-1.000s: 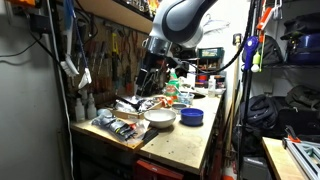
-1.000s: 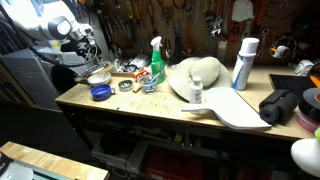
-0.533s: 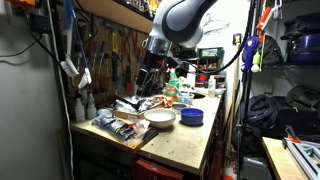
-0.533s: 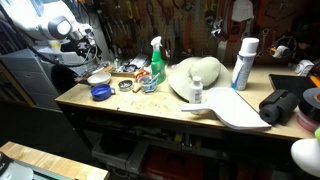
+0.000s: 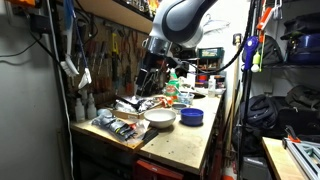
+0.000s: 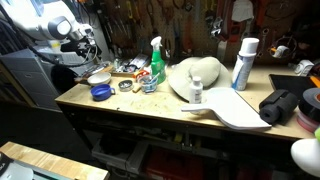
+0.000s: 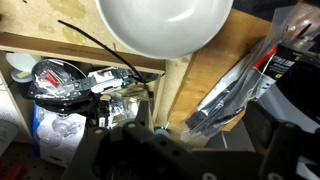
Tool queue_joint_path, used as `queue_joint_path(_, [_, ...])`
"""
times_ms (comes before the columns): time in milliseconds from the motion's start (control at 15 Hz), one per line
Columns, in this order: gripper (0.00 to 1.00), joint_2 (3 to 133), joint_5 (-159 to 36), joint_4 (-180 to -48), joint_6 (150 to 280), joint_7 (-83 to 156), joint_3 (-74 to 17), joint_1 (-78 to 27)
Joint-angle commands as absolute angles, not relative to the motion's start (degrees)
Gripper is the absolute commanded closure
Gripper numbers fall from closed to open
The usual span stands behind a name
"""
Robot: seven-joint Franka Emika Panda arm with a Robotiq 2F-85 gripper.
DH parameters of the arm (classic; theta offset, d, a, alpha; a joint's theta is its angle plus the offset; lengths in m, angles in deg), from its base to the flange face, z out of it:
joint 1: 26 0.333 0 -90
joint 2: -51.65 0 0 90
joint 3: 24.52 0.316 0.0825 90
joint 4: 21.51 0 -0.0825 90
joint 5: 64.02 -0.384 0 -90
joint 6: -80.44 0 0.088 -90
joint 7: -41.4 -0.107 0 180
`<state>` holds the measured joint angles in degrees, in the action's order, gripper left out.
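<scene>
My gripper hangs above the left end of a cluttered wooden workbench; it also shows in an exterior view. In the wrist view the gripper is open and empty, its dark fingers wide apart. Below it lie a white bowl and a clear packet of black tools on the wood. The white bowl sits next to a blue bowl. Both bowls show in an exterior view, white and blue.
A green spray bottle, a white hat-like shape, a small white bottle, a white spray can, a white dustpan and a black roll stand on the bench. Packets lie at its end. Tools hang behind.
</scene>
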<state>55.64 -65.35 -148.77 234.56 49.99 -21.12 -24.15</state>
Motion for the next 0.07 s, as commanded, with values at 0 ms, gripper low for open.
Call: queue_joint_path(0, [0.02, 55.6, -65.2, -148.7, 234.5, 49.8, -21.2, -24.0])
